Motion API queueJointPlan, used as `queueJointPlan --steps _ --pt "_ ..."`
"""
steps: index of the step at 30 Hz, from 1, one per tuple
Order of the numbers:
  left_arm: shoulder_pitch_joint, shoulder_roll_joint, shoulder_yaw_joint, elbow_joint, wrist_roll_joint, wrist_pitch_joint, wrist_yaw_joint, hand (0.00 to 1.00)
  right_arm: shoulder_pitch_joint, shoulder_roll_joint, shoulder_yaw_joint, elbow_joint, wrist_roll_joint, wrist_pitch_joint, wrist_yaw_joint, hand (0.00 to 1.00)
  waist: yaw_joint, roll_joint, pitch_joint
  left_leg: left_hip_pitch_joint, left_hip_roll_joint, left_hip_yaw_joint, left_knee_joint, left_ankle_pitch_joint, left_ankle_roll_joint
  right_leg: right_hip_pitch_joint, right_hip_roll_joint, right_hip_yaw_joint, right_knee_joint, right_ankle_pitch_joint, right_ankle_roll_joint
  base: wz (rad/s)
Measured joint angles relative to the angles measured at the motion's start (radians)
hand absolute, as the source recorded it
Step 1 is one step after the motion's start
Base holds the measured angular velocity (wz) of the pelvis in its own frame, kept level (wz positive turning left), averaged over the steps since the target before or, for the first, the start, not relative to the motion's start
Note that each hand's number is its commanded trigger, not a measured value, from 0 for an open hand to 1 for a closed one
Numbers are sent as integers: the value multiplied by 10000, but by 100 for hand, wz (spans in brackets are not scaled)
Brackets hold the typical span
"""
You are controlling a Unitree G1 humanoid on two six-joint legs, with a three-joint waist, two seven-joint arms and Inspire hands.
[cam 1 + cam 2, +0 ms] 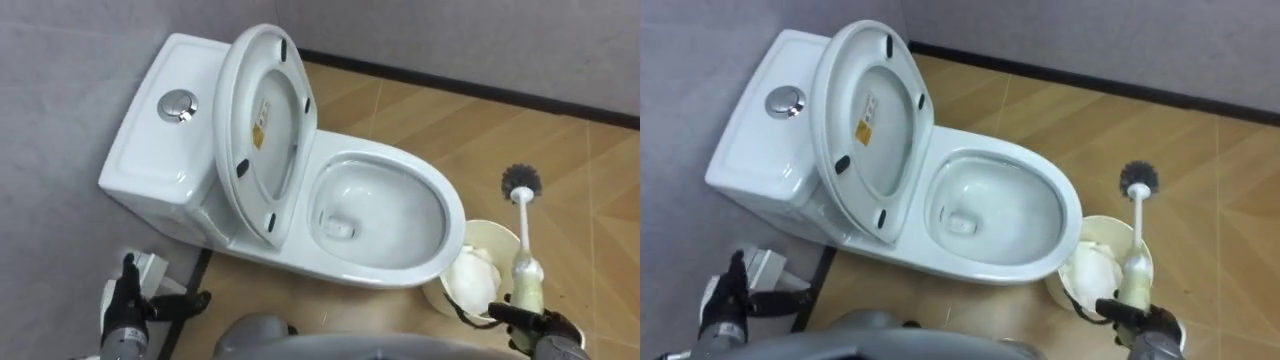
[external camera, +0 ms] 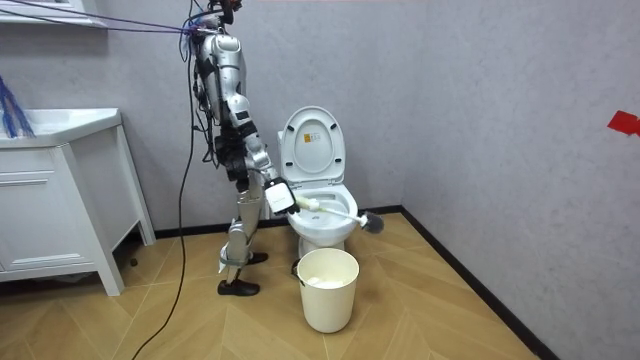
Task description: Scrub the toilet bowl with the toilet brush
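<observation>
Tan herringbone wooden floor [image 1: 400,110] meets a grey textured wall [image 1: 60,60] along a dark skirting strip [image 1: 450,85]; in the room view a white cabinet with a basin top [image 2: 50,210] stands well to the room view's left; the robot stands upright on the floor at the side of a white ceramic toilet [image 1: 390,152] set against the wall, looking down on it

The toilet's white seat and lid [image 1: 262,130] are tipped up against the cistern, which has a round chrome flush button [image 1: 179,105] on top; the bowl lies uncovered

Just beside the bowl, on the robot's right, stands a round cream plastic bin [image 1: 497,233] holding crumpled white material [image 1: 470,275]

The white-handled toilet brush with a black bristle head [image 1: 521,215] is outside the bowl; its handle passes over the bin and its head is past the bin's far rim, above the floor; the right hand [image 1: 530,322] has its dark fingers wrapped round the pale grip end; the left hand [image 1: 128,300] shows low at the left, fingers straight and thumb spread, holding nothing
</observation>
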Motion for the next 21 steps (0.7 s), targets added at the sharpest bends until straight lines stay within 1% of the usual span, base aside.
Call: queueJointPlan --steps 1,2,3,5,6,7,9,10,11,12,13,14,15,16,18,20,21 --pt "22 3 9 -203 180 -76 42 0 5 4 -3 9 -138 -14 -3 100 32 -4 -2 13 -15 -37 -4 0 0 37 -7 -51 -8 -5 8 17" --pt "64 2 9 -647 555 -175 219 0 1 18 14 9 -469 -49 -4 100 160 -20 -1 42 -20 -69 -6 0 0 64 -12 -66 -10 -7 12 10" --pt "128 4 8 -1082 888 -267 401 0 0 29 136 9 -712 -154 18 100 230 -50 1 54 -24 -107 -10 0 0 86 -11 -81 -11 -6 12 4" --pt "159 2 -15 -1551 1264 -426 652 0 -11 35 354 5 -1062 -307 36 100 345 -79 2 71 -32 -138 2 0 0 129 -10 -117 -5 -6 12 5" --pt "150 1 -27 -1818 1443 -496 784 0 -56 40 445 5 -1336 -318 40 100 427 -101 3 97 -35 -151 1 0 -1 162 -9 -121 -4 -7 11 4" --pt "147 1 -23 -1983 1546 -521 823 0 -95 41 491 6 -1447 -320 58 100 454 -113 3 107 -34 -157 1 0 -2 172 -9 -125 -4 -9 10 0" --pt "157 20 -30 -2639 1752 -687 908 0 -253 37 751 11 -1812 -427 183 100 517 -154 22 107 -32 -173 35 -1 -5 196 0 -133 -18 -10 7 0" --pt "159 31 -33 -2828 1774 -693 909 0 -294 37 795 10 -1878 -454 228 100 522 -164 27 101 -33 -180 54 -3 -8 205 2 -144 -24 -10 7 6" --pt "147 36 -42 -3246 1777 -704 915 0 -357 38 828 11 -2109 -507 300 100 528 -173 29 75 -46 -243 76 -7 -13 208 -1 -211 -34 -10 7 11" --pt "92 45 -78 -3572 1800 -819 1010 0 -424 38 870 10 -2422 -524 357 100 565 -190 32 48 -57 -290 74 -6 -13 193 -7 -263 -34 -10 8 9" --pt "61 65 -121 -3669 1817 -905 1076 0 -475 38 872 13 -2556 -523 394 100 606 -178 24 31 -55 -289 74 -6 -13 175 -8 -271 -34 -11 8 7" --pt "-10 141 -245 -3837 1944 -981 1128 0 -591 36 882 44 -2905 -532 476 100 630 -135 -2 -17 -57 -323 82 -5 -12 142 -10 -294 -30 -11 8 7" --pt "-25 289 -445 -4101 2236 -980 1195 0 -750 37 1032 236 -3151 -636 522 100 620 -172 23 -34 -88 -375 87 -5 -12 141 -16 -330 -28 -15 14 9" --pt "-26 350 -538 -4254 2375 -981 1200 0 -831 36 1123 375 -3220 -694 561 100 617 -191 27 -36 -96 -387 85 -5 -12 143 -20 -341 -31 -17 17 10" --pt "-77 430 -812 -4622 2765 -1038 1236 0 -953 35 1216 519 -3407 -714 632 100 705 -188 33 -57 -148 -443 81 -6 -8 147 -26 -370 -32 -30 41 7" --pt "-107 474 -820 -4826 3034 -1044 1248 0 -967 23 1212 522 -3582 -784 704 100 684 -150 31 -92 -165 -476 85 -9 -3 113 -27 -370 -21 -34 47 4" --pt "-142 551 -834 -5003 3245 -1047 1265 0 -975 19 1191 546 -3640 -876 791 100 657 -142 30 -136 -160 -495 81 -9 -3 79 -31 -368 5 -33 46 5"
